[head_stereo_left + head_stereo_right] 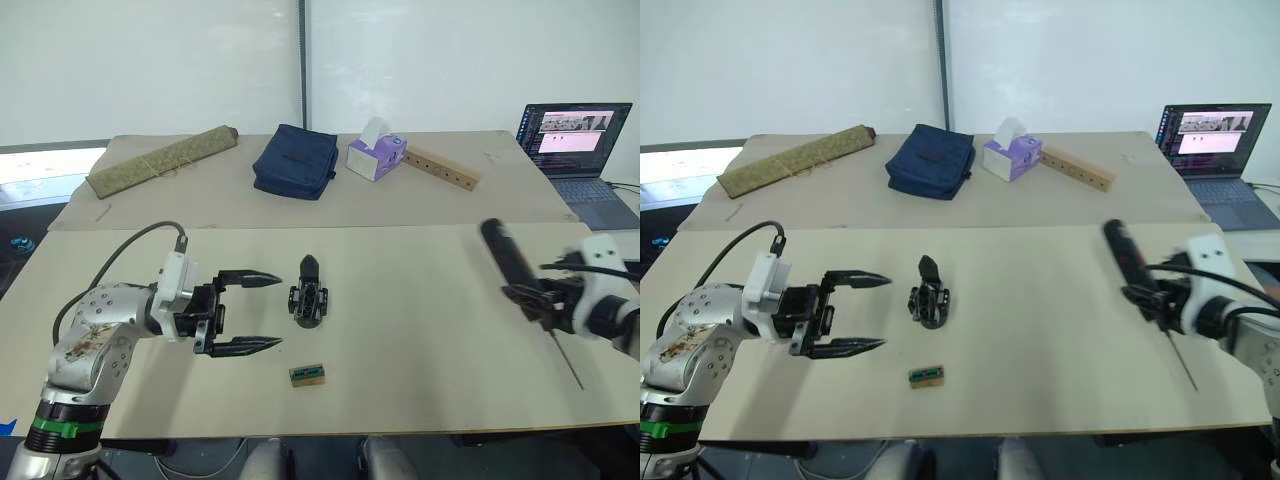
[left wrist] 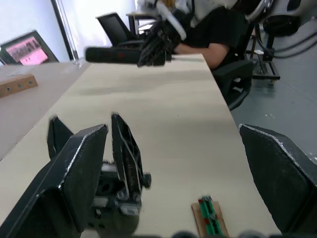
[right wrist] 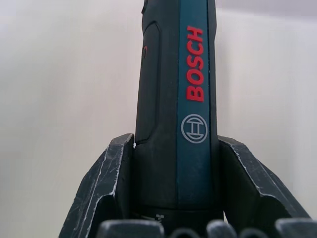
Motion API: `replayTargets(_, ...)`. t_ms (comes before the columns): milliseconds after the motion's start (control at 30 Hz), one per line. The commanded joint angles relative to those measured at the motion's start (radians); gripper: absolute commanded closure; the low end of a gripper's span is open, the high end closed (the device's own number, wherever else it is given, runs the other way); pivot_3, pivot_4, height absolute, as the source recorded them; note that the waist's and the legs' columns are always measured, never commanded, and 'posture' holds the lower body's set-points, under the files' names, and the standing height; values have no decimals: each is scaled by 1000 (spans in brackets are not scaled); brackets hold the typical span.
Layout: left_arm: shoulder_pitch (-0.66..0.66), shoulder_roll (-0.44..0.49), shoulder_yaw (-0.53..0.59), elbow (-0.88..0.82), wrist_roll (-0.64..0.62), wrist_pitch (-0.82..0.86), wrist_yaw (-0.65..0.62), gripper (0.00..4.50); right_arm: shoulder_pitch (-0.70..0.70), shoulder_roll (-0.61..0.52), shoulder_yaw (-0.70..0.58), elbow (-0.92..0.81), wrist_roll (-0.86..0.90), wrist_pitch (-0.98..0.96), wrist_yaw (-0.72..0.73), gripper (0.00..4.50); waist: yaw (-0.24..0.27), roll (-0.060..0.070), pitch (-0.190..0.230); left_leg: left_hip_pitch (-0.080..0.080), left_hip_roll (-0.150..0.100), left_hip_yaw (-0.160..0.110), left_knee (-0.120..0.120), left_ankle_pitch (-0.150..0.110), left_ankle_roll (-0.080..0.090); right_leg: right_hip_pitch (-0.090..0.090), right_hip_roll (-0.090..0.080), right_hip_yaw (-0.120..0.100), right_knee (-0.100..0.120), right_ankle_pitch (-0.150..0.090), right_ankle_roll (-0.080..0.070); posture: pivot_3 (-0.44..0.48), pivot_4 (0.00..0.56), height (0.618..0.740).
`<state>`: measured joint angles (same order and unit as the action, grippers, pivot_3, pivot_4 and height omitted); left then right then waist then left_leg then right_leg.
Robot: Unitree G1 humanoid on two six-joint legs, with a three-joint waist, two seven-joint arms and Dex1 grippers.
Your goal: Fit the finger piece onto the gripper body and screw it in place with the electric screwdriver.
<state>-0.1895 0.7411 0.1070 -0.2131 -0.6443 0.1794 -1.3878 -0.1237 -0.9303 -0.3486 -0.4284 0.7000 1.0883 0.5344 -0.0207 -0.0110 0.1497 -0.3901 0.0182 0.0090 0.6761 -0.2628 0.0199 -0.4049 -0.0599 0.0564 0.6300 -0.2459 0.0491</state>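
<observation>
The gripper body [image 1: 308, 303], a chunky black block, lies mid-table. A pointed black finger piece [image 1: 309, 266] sticks out of its far end; I cannot tell whether it is seated or only resting there. My left gripper [image 1: 280, 311] is open just left of the body, holding nothing. In the left wrist view the body [image 2: 116, 191] sits close by the left finger, partly behind it. At the right, my right gripper [image 1: 535, 298] is shut on the electric screwdriver [image 1: 508, 255], held tilted above the table with its thin bit [image 1: 568, 362] pointing down towards me.
A small green-topped block [image 1: 307, 374] lies near the front edge, below the gripper body. On the rear table are a rolled mat [image 1: 160, 160], blue bag [image 1: 296, 160], tissue box [image 1: 376, 152] and wooden bar [image 1: 440, 167]. An open laptop [image 1: 575, 135] stands far right.
</observation>
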Motion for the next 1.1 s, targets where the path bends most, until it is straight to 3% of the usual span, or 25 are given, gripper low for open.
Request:
replayTargets(33,32,5,38,23,17,-57,-16,0,26,-38,114,-151,-19,10,15,2530,6,0,0,0,0,0,0,0,0,0,0,0,0,0,0,0,150,740)
replayTargets(200,73,9,43,24,25,-81,-20,0,46,-35,246,-131,-114,-72,28,2530,20,-2,1,-4,-2,0,4,0,0,-1,-3,4,-2,1,1,0,150,740)
replayTargets(300,87,12,38,14,26,-78,-15,0,41,-75,350,-59,-209,-190,114,2530,17,-2,1,-4,-4,3,4,0,0,-1,-6,6,-2,1,3,0,150,740)
replayTargets(500,84,13,25,-1,29,-73,-15,0,-27,-66,381,25,-211,-187,202,2530,8,-3,2,-3,-3,3,4,0,0,-1,-4,6,-1,1,3,0,150,740)
replayTargets(567,88,19,23,-9,37,-80,-19,0,-40,-66,368,27,-203,-169,210,1482,8,-3,2,-2,-3,3,4,0,0,-1,-2,6,-1,1,3,0,150,740)
replayTargets(700,103,14,24,-26,39,-76,-12,0,-46,-75,356,17,-210,-166,225,161,8,-3,2,-2,-2,2,3,0,0,-1,-1,6,-1,1,3,0,150,740)
replayTargets(900,119,12,13,-21,50,-87,-26,0,-198,-197,333,-28,-105,42,315,28,5,-2,3,-1,-1,3,4,0,0,-1,-2,8,0,1,3,0,150,740)
replayTargets(1033,102,9,4,-5,52,-92,-34,0,-400,-279,459,-70,-42,341,328,28,6,-2,3,0,0,3,2,0,0,-1,-1,7,0,1,1,0,150,740)
replayTargets(1100,84,3,-8,11,57,-100,-42,0,-522,-320,612,-100,-66,412,343,28,6,-2,3,-1,1,3,2,0,0,-2,-1,6,0,1,0,0,150,740)
